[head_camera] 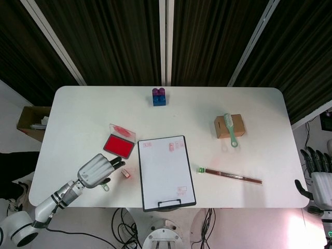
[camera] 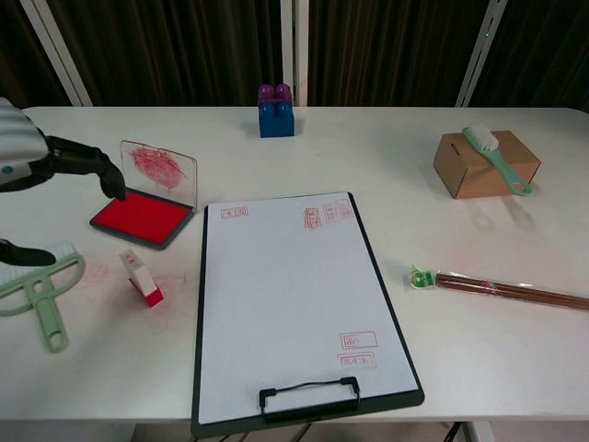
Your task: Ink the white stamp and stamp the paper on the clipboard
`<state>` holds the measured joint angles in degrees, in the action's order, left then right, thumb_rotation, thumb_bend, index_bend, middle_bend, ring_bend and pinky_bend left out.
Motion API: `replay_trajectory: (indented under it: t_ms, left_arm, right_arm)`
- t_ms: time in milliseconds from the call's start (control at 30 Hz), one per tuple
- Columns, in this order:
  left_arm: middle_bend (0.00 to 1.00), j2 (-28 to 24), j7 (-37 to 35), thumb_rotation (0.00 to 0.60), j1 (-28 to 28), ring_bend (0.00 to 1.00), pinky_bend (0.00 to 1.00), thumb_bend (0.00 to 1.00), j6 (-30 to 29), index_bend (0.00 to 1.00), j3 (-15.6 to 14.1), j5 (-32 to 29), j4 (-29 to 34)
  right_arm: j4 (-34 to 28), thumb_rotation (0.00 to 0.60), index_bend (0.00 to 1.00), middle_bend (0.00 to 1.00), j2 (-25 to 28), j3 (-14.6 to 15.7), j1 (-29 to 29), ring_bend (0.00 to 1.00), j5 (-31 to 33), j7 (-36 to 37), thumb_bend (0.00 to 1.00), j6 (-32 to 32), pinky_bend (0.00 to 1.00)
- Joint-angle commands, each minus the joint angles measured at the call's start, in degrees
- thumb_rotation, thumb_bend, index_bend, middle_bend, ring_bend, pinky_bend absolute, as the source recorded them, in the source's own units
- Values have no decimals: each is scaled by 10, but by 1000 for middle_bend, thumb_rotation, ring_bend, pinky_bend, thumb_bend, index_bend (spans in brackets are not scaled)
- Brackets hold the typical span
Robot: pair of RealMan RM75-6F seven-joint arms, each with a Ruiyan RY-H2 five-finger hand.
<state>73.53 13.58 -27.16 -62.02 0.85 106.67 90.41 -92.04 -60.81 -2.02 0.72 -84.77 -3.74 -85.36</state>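
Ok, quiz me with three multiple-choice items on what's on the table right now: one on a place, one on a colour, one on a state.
1. Where does the white stamp lie?
A. On the clipboard paper
B. On the table between the ink pad and the clipboard
C. On the cardboard box

2. What colour is the ink pad?
A. Blue
B. Black
C. Red

3. What is the left robot hand doing?
A. Holding nothing, over the table near the stamp
B. Pressing the stamp on the paper
C. Holding the green brush

Answers:
1 B, the stamp rests on the table left of the clipboard, just below the pad.
2 C, the open pad shows a red surface.
3 A, its fingers are spread with nothing in them, and the stamp lies apart from it.
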Motion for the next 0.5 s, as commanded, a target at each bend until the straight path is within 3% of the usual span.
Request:
replay_trajectory:
  t_ms: [33, 333, 500]
  left_arm:
    - [342, 33, 28, 600, -21, 897, 907, 130, 33, 305, 4, -28, -18]
    - [352, 67, 41, 600, -46, 897, 906, 165, 61, 330, -3, -52, -47]
    - [419, 80, 29, 600, -52, 914, 917, 182, 49, 400, -13, -46, -61]
  right_arm:
    - [1, 600, 0, 0, 1, -1, 0, 0, 2, 3, 223, 0, 0]
    - [10, 600, 0, 0, -2, -2, 2, 0, 5, 9, 224, 8, 0]
    - [12, 600, 0, 0, -2, -2, 1, 0, 7, 12, 223, 7, 0]
